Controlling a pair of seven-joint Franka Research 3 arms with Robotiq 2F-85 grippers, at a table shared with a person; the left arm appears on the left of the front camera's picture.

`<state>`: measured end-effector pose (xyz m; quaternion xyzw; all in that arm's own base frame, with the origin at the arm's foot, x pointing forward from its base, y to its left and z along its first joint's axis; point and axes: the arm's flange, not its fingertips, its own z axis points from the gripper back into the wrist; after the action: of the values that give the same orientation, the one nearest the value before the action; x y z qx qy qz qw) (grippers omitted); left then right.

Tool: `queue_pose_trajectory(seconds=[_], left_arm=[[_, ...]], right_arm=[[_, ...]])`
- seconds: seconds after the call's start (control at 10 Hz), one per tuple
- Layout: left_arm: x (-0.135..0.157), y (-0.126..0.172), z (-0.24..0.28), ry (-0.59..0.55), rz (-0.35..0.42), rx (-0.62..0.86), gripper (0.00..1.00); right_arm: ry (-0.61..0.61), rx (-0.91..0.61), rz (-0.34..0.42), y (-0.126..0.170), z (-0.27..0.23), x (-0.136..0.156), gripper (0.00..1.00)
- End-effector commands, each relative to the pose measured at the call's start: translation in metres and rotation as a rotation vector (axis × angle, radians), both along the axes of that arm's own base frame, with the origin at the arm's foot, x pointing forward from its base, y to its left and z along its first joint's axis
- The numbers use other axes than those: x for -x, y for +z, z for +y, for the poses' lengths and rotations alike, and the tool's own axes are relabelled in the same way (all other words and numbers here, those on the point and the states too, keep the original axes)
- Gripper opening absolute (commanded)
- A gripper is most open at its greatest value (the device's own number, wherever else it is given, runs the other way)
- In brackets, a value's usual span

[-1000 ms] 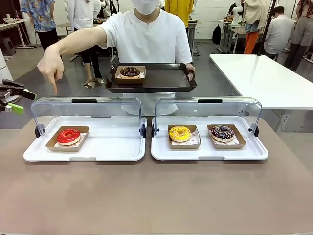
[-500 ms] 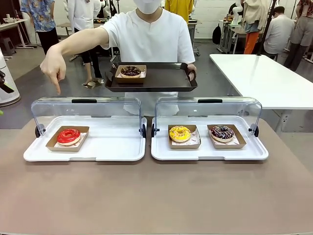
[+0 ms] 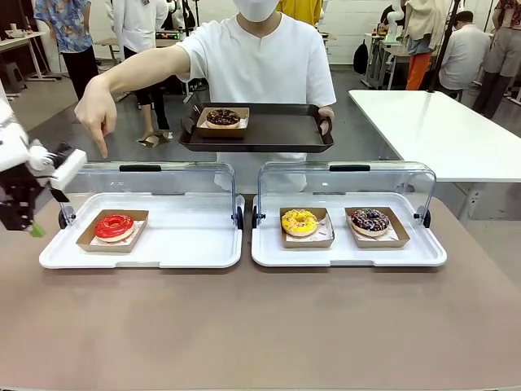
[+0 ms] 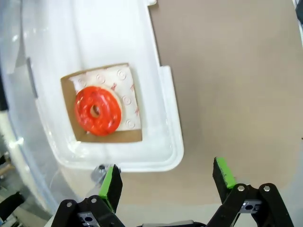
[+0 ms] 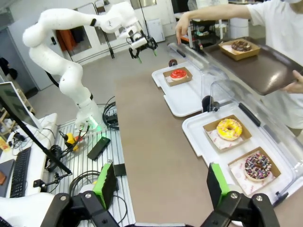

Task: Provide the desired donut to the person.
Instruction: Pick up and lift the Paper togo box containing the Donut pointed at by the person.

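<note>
Your left gripper [image 4: 166,178] hangs with jaws spread wide and empty. The red-glazed ring donut [image 4: 98,110] lies ahead of its fingertips, off to one side, on a brown cardboard tray [image 4: 113,137] inside the white plastic display tray [image 4: 173,123]. The person's hand [image 3: 98,114] points downward above it. Your right gripper [image 5: 161,184] is spread empty too.

bright even light, soft shadows, faint glare on clear lids [image 3: 146,186].
</note>
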<state>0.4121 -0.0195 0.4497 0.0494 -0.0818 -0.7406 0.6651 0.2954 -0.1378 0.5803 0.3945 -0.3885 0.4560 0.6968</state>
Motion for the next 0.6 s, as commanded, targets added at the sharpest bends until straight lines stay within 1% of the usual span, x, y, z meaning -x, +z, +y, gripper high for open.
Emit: queue_pose_trajectory(seconds=[0.0,0.2,0.4,0.5], left_arm=[[-0.027,-0.008,-0.012,0.011,0.029,-0.026,1.0],[-0.041,-0.02,-0.023,0.016,0.053,-0.036,1.0],[-0.047,-0.026,-0.021,0.055,0.029,-0.029,1.0],[-0.038,-0.026,-0.024,-0.001,0.063,-0.015,1.0]], right_arm=[[0.008,-0.011,-0.006,0.0,0.0,-0.001,1.0],[0.008,-0.011,-0.006,0.0,0.0,-0.001,1.0],[0.008,-0.011,-0.006,0.0,0.0,-0.001,1.0],[0.008,-0.011,-0.006,0.0,0.0,-0.001,1.0]])
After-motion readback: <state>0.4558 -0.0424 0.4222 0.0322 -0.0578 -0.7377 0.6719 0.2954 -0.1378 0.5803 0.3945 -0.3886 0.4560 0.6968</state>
